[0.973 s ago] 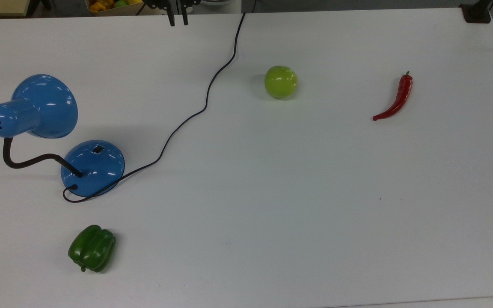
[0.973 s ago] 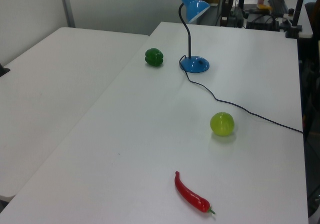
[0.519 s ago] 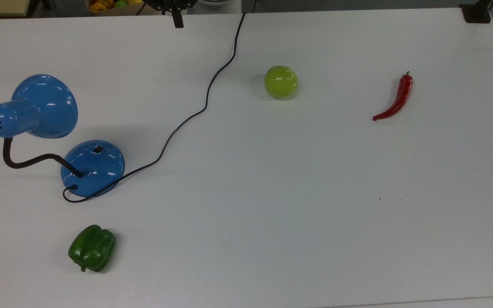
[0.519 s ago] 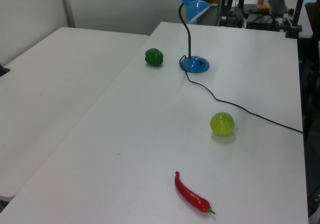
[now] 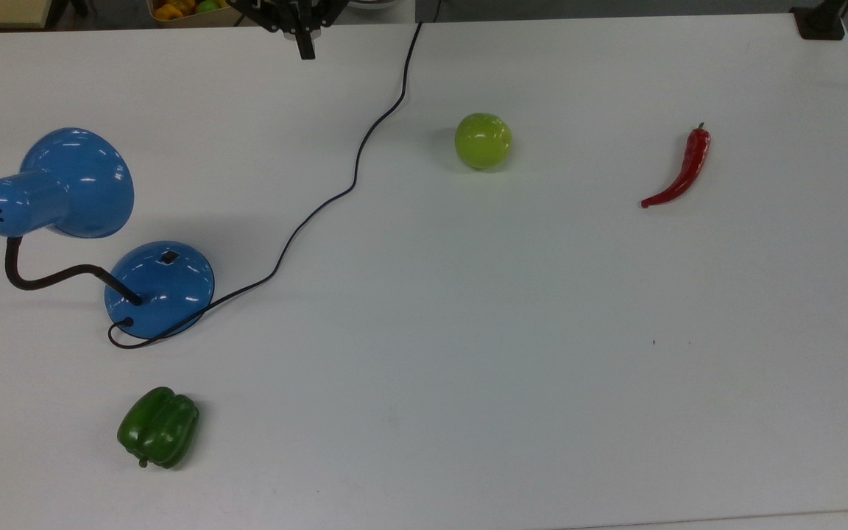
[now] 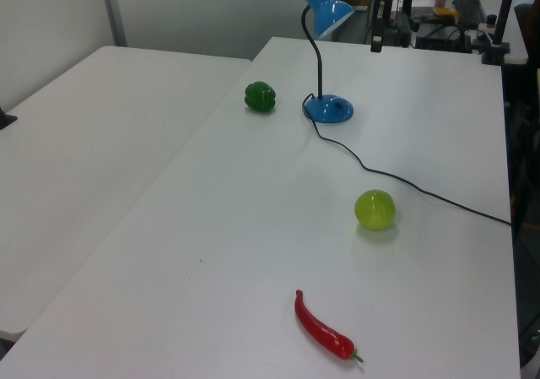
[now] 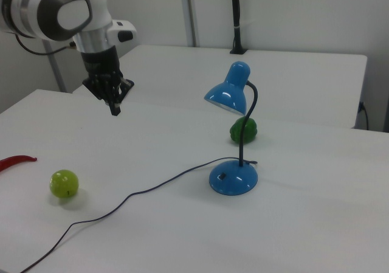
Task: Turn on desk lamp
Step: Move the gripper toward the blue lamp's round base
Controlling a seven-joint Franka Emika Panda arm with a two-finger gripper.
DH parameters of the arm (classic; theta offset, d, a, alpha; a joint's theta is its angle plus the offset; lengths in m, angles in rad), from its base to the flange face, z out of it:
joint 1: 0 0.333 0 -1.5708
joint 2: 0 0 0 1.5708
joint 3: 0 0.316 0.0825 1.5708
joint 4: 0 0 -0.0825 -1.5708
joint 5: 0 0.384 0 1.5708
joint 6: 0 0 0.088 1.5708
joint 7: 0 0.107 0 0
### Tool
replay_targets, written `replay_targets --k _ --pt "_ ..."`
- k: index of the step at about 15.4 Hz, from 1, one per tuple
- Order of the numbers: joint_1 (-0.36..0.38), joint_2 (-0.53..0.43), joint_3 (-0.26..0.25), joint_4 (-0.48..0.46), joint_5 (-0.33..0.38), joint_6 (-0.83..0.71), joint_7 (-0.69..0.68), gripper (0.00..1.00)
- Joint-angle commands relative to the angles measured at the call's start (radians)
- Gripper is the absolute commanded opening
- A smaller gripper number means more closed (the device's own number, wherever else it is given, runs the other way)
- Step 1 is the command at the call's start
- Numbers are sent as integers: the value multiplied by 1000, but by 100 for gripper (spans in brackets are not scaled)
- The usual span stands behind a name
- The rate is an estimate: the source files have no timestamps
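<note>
The desk lamp stands at the top view's left: a domed blue base (image 5: pixel 159 291) with a small rectangular switch (image 5: pixel 168 257), a black gooseneck (image 5: pixel 41 278) and a blue shade (image 5: pixel 74 182). No glow shows under the shade (image 7: pixel 230 98). Its black cord (image 5: pixel 354 177) runs to the table's far edge. My gripper (image 5: pixel 306 48) hangs over that far edge, well away from the base and up-right of it in the top view. In the right view the gripper (image 7: pixel 114 108) points down with its fingers shut on nothing, far left of the base (image 7: pixel 233 179). The left view has the gripper (image 6: pixel 376 43) to the right of the lamp (image 6: pixel 329 109).
A yellow-green ball-shaped fruit (image 5: pixel 483 140) lies right of the cord. A red chili (image 5: pixel 682 173) lies at the top view's right, and a green bell pepper (image 5: pixel 158 428) below the lamp base. A black clamp (image 5: pixel 818 22) sits on the far right corner.
The gripper's fingers, apart a second ago, have come together. The gripper has also come down a little. The lamp and the vegetables have not moved.
</note>
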Motion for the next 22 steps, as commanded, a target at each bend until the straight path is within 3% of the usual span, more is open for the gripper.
replay_targets --k 1,7,15,22 --pt "-10 5 -19 -53 -4 22 0 0" --pt "-10 27 -108 -105 -9 56 11 0" --pt "-11 31 -199 -294 -9 353 38 0" --pt "-11 94 -226 -363 -15 568 100 0"
